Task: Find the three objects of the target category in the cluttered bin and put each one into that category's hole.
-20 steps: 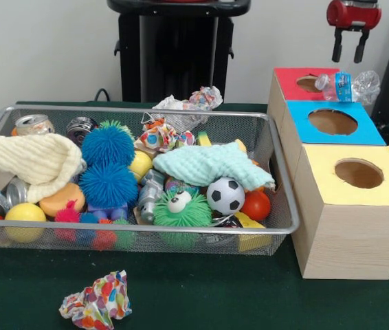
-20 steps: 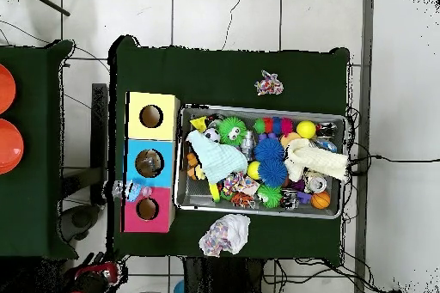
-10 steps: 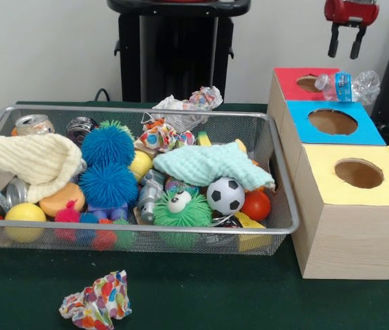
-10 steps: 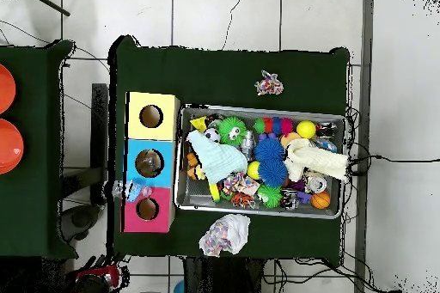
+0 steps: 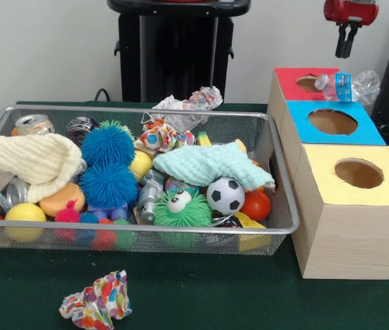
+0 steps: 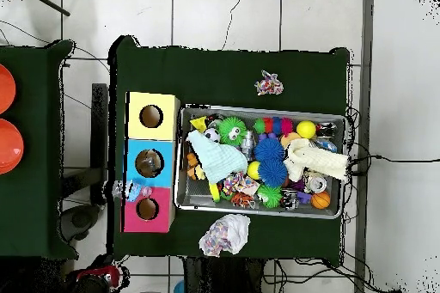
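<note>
A crushed clear plastic bottle with a blue label point(image 5: 346, 86) lies on top of the red box point(image 5: 289, 78), beside its hole and partly over the box's edge. From overhead the bottle point(image 6: 127, 191) sticks out past the red box point(image 6: 134, 212). My gripper point(image 5: 346, 53) hangs behind the boxes, apart from the bottle, shut and holding nothing. The wire bin point(image 5: 279, 161) is packed with blue spiky balls point(image 5: 108, 165), a small soccer ball point(image 5: 225, 195), cans point(image 5: 33, 124), cloths and crumpled paper.
The blue box point(image 5: 303, 132) and the yellow box point(image 5: 321, 163) stand in a row with the red one, right of the bin. One crumpled paper ball point(image 5: 97, 301) lies in front of the bin, another point(image 5: 191, 102) behind it.
The gripper has risen a little behind the boxes and its fingers have come together. The bottle and the bin's contents have not moved.
</note>
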